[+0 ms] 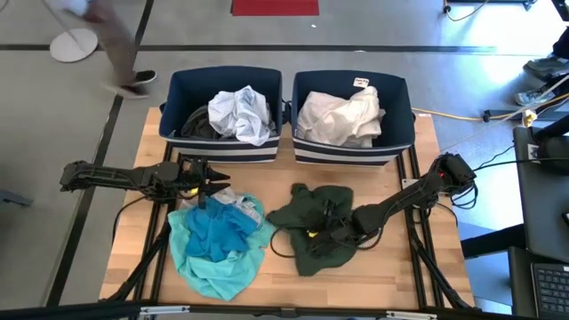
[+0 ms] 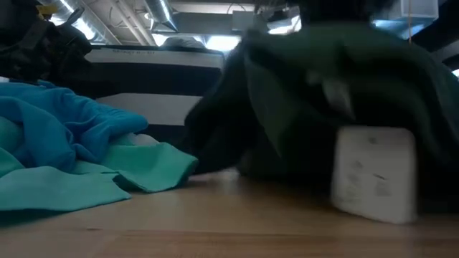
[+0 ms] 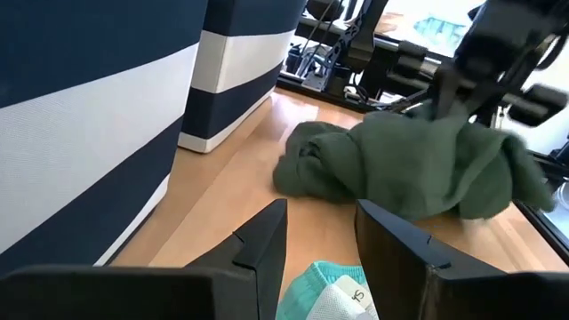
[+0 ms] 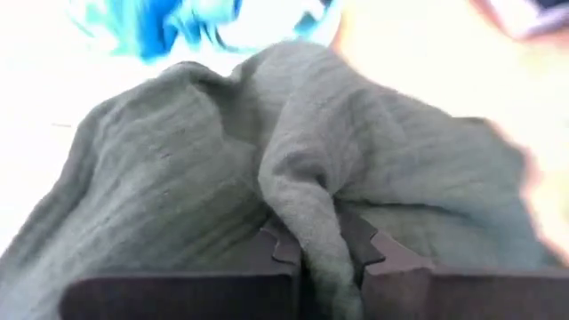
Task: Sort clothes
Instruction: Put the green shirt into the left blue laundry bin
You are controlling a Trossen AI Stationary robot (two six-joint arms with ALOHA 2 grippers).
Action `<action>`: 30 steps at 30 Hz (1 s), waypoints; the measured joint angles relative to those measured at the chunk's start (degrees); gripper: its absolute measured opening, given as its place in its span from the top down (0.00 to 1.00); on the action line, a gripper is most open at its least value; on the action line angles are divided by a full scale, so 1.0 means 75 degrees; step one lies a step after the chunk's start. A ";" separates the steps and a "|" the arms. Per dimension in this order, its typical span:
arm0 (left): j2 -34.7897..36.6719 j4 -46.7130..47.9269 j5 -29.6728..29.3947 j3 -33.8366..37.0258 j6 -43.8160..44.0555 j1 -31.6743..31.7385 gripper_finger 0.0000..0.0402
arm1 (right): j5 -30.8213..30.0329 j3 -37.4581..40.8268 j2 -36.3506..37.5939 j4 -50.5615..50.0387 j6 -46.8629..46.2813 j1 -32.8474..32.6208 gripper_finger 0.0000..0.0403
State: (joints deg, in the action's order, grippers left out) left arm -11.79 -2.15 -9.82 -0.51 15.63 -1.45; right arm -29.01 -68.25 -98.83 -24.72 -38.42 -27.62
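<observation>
The 2 bins at the top of the high view already hold clothes: the left bin (image 1: 173, 89) pale and dark pieces, the right bin (image 1: 400, 93) white ones. Several garments are left on the table (image 1: 133, 178). The right gripper (image 1: 331, 229) pinches a fold of the dark green garment (image 1: 316, 233) at lower centre. The left gripper (image 1: 212, 178) waits, narrowly open, above the turquoise garment (image 1: 215, 242) at lower left.

Ribbed matt dark green garment (image 4: 267, 169) on smooth pale wooden table (image 1: 400, 267).

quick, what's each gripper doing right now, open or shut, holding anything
Left gripper: open, holding nothing, over the edge of the turquoise garment.
Right gripper: shut on a fold of the dark green garment.
</observation>
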 joint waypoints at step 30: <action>0.0000 -0.0009 -0.0006 0.0000 0.0097 0.0000 0.69 | -0.0063 -0.5304 0.0041 0.2735 0.8131 0.3306 0.95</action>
State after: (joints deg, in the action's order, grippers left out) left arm -11.79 -2.22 -9.87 -0.51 16.36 -1.45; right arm -29.48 -108.03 -98.52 -4.21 22.56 -2.82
